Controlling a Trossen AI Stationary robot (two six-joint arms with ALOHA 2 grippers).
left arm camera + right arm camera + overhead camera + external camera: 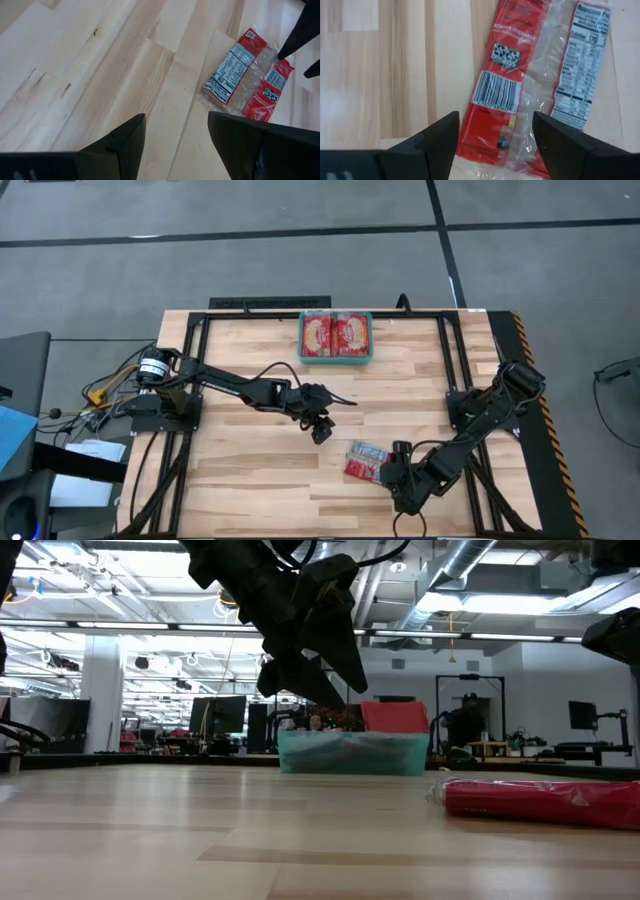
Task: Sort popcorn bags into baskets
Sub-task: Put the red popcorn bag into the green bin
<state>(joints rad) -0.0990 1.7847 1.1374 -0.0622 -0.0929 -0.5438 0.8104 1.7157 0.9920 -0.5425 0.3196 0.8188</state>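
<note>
- I see bare wood over most of the table (pixel 240 470): the whole left half in front of the left arm is free, and so is the strip between the two arms and the far edge.
- The teal basket (pixel 336 360) sits at the far edge, middle of the table, well apart from both arms. It holds two squarish popcorn bags (pixel 335 335) side by side, picture faces up, filling it.
- One loose popcorn bag (pixel 520 85) lies flat on the wood near the front right, between the two grippers.
- Its long axis runs on a diagonal in the high view, and it is folded along that axis.
- Look: red foil, back side up, with a barcode on one panel, a white nutrition label on the other and a clear crinkled strip between them.
- Right gripper (pixel 495 137): fingers spread wide, low over the barcode end of the loose bag, straddling it, holding nothing.
- Left gripper (pixel 175 135): fingers apart, holding nothing, raised above the wood near table centre, just short of the loose bag.
</note>
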